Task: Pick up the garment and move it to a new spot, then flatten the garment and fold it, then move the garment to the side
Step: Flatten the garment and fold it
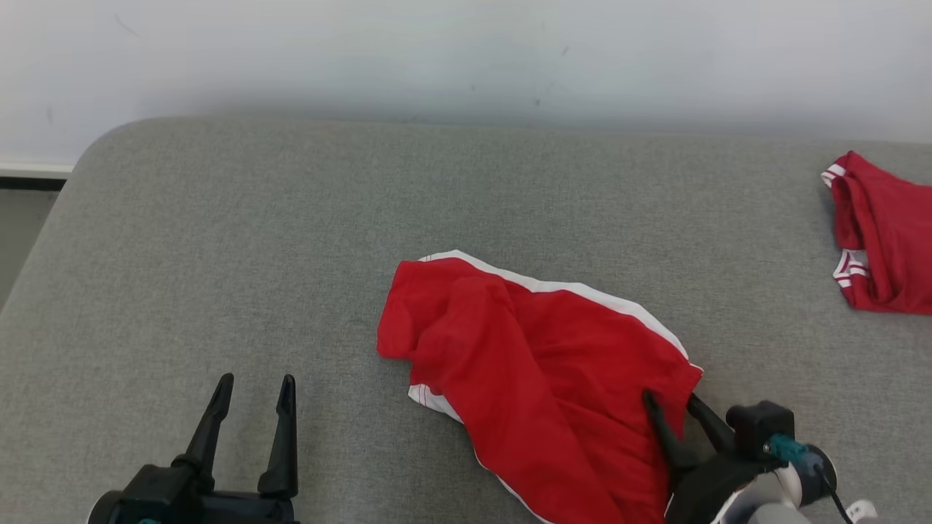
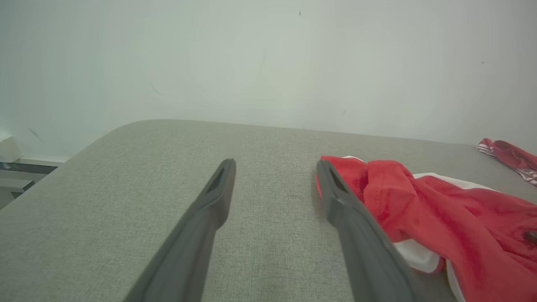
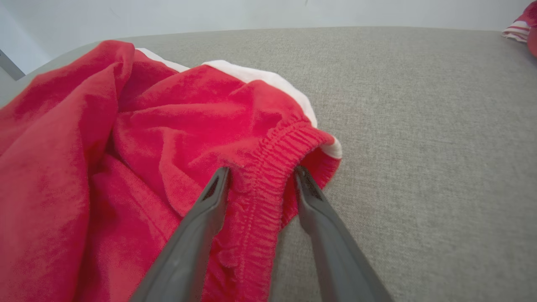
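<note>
My right gripper (image 1: 669,397) reaches in low from the lower right, forearm slanting up to the near corner of the red garment (image 1: 539,349), which lies crumpled at mid grey cushion (image 1: 291,218). Its fingers stand apart, astride the elastic waistband (image 3: 264,167) (one on cloth, one at the edge). My left gripper (image 1: 258,380) hovers at lower left, spread wide, holding nothing.
</note>
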Motion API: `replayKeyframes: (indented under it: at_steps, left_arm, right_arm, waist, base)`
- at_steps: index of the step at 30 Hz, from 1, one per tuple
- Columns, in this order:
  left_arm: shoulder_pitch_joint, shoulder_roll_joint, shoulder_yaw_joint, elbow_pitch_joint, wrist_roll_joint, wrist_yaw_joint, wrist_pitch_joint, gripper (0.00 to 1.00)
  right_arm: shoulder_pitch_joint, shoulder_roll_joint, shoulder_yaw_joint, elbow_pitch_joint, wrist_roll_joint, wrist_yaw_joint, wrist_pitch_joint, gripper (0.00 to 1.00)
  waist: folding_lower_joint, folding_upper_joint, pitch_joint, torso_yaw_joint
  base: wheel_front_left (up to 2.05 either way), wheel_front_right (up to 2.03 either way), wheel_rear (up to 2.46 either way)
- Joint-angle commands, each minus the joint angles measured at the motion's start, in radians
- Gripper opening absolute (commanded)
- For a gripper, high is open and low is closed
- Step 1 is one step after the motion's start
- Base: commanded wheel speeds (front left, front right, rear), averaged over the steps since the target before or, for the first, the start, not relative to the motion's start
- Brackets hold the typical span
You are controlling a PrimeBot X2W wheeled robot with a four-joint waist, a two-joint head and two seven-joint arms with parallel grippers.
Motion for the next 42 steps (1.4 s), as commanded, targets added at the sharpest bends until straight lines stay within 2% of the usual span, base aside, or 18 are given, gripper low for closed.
replayKeyframes:
  at_steps: [1, 11, 17, 18, 19, 20, 26, 34, 42]
  left_arm:
    - [-0.011, -0.002, -0.003, 0.006, -0.007, -0.004, 0.0, 1.0]
    - [-0.048, -0.004, -0.024, 0.026, -0.018, -0.004, 0.0, 1.0]
    - [-0.062, -0.005, -0.046, 0.041, -0.041, -0.005, 0.0, 1.0]
    - [-0.062, -0.004, -0.047, 0.043, -0.043, -0.004, 0.0, 1.0]
    - [-0.06, -0.004, -0.048, 0.046, -0.045, -0.002, 0.0, 1.0]
    - [-0.056, -0.004, -0.047, 0.048, -0.047, -0.001, 0.0, 1.0]
    - [-0.035, -0.004, -0.031, 0.05, -0.039, 0.004, 0.0, 1.0]
    - [-0.006, -0.004, 0.014, 0.037, -0.022, 0.002, 0.0, 1.0]
    - [0.027, -0.004, 0.035, 0.027, -0.013, 0.0, 0.0, 1.0]
  right_arm:
    - [-0.035, -0.009, 0.01, 0.018, 0.014, -0.003, -0.007, 0.0]
    - [-0.211, -0.059, -0.03, 0.067, 0.106, -0.003, -0.027, 0.0]
    - [-0.326, -0.064, -0.061, 0.205, 0.151, -0.003, -0.026, 0.0]
    - [-0.336, -0.058, -0.05, 0.231, 0.149, -0.003, -0.02, 0.43]
    - [-0.343, -0.051, -0.035, 0.255, 0.147, -0.003, -0.011, 0.79]
    - [-0.349, -0.046, -0.024, 0.27, 0.151, -0.003, -0.013, 1.0]
    - [-0.299, -0.057, 0.019, 0.265, 0.153, -0.003, -0.027, 1.0]
    - [-0.116, -0.067, -0.092, 0.002, 0.113, -0.003, -0.028, 1.0]
    - [0.093, -0.031, -0.222, -0.265, 0.031, -0.003, -0.028, 1.0]
  waist:
    - [-0.0001, 0.0, 0.023, 0.017]
    - [-0.0001, 0.0, 0.056, 0.021]
    - [-0.0001, 0.0, 0.071, 0.025]
    - [-0.0001, 0.0, 0.071, 0.024]
    - [-0.0001, 0.0, 0.068, 0.022]
    - [-0.0001, 0.0, 0.066, 0.019]
    - [-0.0001, 0.0, 0.034, -0.02]
    - [-0.0001, 0.0, -0.004, -0.075]
    - [-0.0001, 0.0, -0.047, -0.106]
  base:
    - [0.0, 0.0, 0.0]
    - [0.0, 0.0, 0.0]
    - [0.0, 0.0, 0.0]
    - [0.0, 0.0, 0.0]
    - [0.0, 0.0, 0.0]
    - [0.0, 0.0, 0.0]
    - [0.0, 0.0, 0.0]
    - [0.0, 0.0, 0.0]
    - [0.0, 0.0, 0.0]
